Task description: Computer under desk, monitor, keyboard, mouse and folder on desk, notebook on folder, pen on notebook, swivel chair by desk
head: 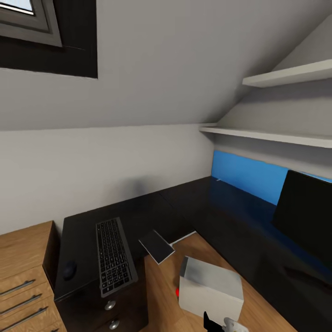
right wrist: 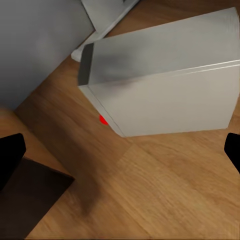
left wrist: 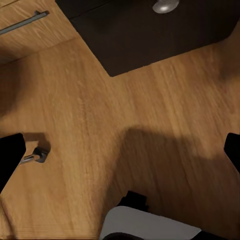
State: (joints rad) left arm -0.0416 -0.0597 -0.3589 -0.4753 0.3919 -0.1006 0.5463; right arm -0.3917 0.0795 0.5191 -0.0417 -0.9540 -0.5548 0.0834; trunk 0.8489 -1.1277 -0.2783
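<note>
- Head view of a bedroom corner under a sloping grey ceiling, with two pale wall shelves (head: pixel 295 74) at about 2 o'clock and a dark-framed window (head: pixel 32 23) at 11 o'clock.
- The desk (head: pixel 193 203), a black L-shaped tabletop, runs from 8 o'clock along the wall to the corner, then down the right side to 4 o'clock.
- The keyboard (head: pixel 114 256) lies flat on the tabletop's left arm at about 7 o'clock, its long side pointing away from the camera.
- A small dark rounded object, likely the mouse (head: pixel 69 269), sits on the tabletop just beside the keyboard, on its 9 o'clock side.
- The monitor (head: pixel 306 216) stands on the right arm of the tabletop at 3 o'clock, black front showing, with a blue wall panel (head: pixel 249 177) behind it.
- The computer (head: pixel 212 288) stands on the wooden floor (head: pixel 161 286) in the crook of the desk, at about 5 o'clock, a red mark on its dark front face.
- A thin dark flat panel (head: pixel 157 246) is tilted near the desk's inner corner, between keyboard and computer.
- Light wooden drawers (head: pixel 23 276) stand at 8 o'clock, beside the desk's dark drawers with silver knobs (head: pixel 109 305).
- The right gripper (right wrist: pixel 120 150) is wide open and holds nothing; its dark fingertips (right wrist: pixel 10 155) frame the computer below.
- The left gripper (left wrist: pixel 120 155) is likewise spread wide and empty, over bare floor near a drawer front.
</note>
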